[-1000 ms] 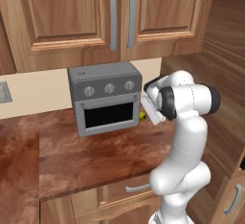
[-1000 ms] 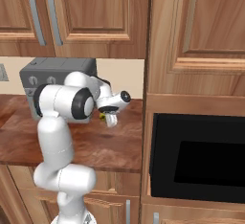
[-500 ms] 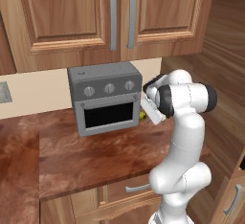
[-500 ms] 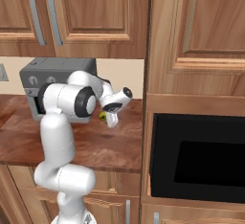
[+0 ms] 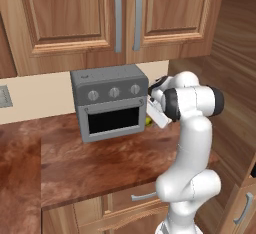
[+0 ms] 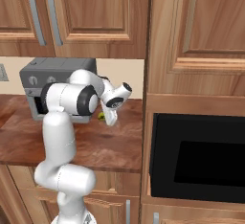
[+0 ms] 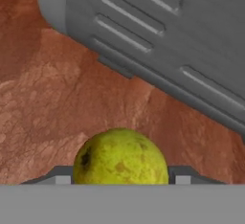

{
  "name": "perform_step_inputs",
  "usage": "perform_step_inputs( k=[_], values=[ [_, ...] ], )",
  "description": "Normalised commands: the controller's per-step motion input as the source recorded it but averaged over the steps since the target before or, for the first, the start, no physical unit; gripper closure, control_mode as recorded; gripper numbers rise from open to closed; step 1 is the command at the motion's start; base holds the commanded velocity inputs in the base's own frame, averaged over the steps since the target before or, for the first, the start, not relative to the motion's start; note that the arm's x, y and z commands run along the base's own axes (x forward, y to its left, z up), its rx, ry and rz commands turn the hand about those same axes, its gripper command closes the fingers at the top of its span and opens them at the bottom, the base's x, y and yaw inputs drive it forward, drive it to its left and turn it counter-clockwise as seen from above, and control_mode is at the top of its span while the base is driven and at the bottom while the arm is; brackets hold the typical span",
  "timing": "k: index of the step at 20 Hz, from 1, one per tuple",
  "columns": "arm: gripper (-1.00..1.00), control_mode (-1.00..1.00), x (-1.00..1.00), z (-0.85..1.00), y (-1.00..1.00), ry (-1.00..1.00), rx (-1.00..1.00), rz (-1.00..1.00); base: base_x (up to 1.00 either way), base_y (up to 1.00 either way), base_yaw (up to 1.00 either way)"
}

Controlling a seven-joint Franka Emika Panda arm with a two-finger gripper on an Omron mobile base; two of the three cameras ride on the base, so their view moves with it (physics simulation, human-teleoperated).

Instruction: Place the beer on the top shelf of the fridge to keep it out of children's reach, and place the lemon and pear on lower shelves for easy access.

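Note:
The pear point(image 7: 119, 158), yellow-green with dark specks, lies on the brown counter right beside the grey toaster oven. It peeps out as a small yellow-green spot behind the hand in the base views point(image 5: 148, 121) point(image 6: 101, 116). My gripper point(image 7: 119, 179) reaches down over it, low at the oven's right side point(image 5: 153, 114) point(image 6: 109, 117). Its two fingertips point(image 7: 62, 176) stand against the pear's left and right flanks, shut on it. The beer, the lemon and the fridge are out of view.
The toaster oven point(image 5: 110, 108) point(image 7: 158, 36) stands close to the hand on the counter point(image 5: 100, 163). Wooden wall cabinets point(image 5: 125, 13) hang above. A tall wooden unit with a black built-in oven point(image 6: 201, 161) closes off the counter's right end.
The jaws have drawn in from wide open onto the pear's sides. The arm has barely moved.

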Motion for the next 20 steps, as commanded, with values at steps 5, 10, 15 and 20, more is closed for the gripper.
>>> perform_step_inputs(
  k=[5,10,15,20],
  values=[
    [1.00,-1.00,-0.31,-0.02,0.04,0.06,0.00,0.06,0.00,0.00,0.00],
    [1.00,-1.00,-0.89,0.00,-0.34,0.00,0.00,-0.01,0.00,0.00,0.00],
    [1.00,-1.00,-1.00,0.00,-0.12,-0.02,-0.01,-0.10,0.00,0.00,0.00],
    [1.00,-1.00,-1.00,0.08,0.30,-0.05,-0.08,-0.01,0.00,0.00,0.00]
  ],
)
